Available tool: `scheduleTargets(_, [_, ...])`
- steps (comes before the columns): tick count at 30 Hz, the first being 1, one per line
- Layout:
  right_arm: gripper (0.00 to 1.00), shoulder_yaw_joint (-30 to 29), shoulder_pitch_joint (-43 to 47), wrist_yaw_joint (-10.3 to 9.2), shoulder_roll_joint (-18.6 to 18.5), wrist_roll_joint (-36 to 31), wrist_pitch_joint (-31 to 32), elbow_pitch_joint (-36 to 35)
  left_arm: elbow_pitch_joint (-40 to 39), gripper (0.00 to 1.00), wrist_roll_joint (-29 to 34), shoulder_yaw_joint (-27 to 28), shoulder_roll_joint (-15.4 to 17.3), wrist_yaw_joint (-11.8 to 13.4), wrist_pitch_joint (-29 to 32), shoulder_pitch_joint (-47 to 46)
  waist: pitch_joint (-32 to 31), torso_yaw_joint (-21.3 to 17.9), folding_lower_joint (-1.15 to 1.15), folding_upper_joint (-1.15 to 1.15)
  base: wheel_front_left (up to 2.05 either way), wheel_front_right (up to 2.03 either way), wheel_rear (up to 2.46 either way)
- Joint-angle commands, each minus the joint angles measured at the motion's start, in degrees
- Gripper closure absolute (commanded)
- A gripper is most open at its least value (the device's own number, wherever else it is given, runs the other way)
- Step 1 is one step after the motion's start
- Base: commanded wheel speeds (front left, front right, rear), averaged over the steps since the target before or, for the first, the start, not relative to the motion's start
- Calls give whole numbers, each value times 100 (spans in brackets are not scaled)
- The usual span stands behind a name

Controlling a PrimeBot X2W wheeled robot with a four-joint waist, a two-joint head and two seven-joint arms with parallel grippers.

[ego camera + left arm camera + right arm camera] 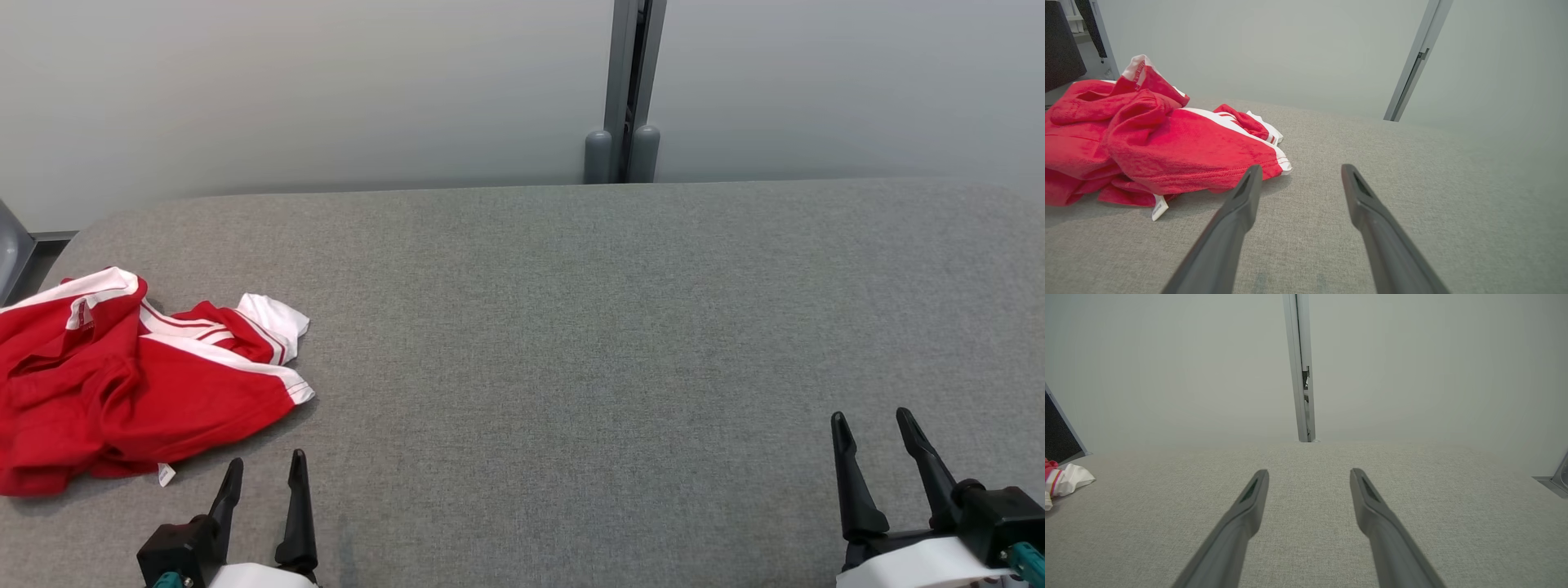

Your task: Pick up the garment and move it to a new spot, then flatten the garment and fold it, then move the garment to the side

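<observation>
**Inspector:** Item under inspection?

**Assistant:** One garment (122, 384), a red T-shirt. It lies in a loose heap at the left of the grey fabric-covered worktop (571, 327), and part of it runs past the left edge of the head view.

**Inspector:** Condition?

**Assistant:** Crumpled and folded over itself, not spread out. The cloth is mostly red. A white sleeve (273, 322) sticks out on the right side of the heap, with red and white stripes beside it. A white band edges the red panel that faces right, and a white strip runs along the far top of the pile. A small white label (166, 474) hangs out at the near edge.

**Inspector:** Left gripper?

**Assistant:** The left gripper (268, 459) is at the near left, close to the label but apart from the cloth. Its fingers (1237, 220) are spread wide and grasp nothing.

**Inspector:** Right gripper?

**Assistant:** The right gripper (871, 415) is at the near right over bare worktop, well apart from the garment. Its fingers (1384, 522) are likewise released and grasp nothing.

**Inspector:** Surroundings?

**Assistant:** A pale wall (326, 90) stands behind the worktop, with a grey upright post (629, 82) at the far middle.
</observation>
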Motion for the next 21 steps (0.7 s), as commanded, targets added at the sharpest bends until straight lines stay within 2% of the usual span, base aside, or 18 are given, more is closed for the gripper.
scheduleTargets(1, [0,-41,47,11,-6,-123,-40,-24,-2,0,118,23,36,16,-37,38,-1,-1,0,0,0,0,0])
scheduleTargets(21, [0,-386,224,11,222,-1174,-48,-14,153,0,1003,229,40,-15,-261,170,-30,3,0,0,0,0,0])
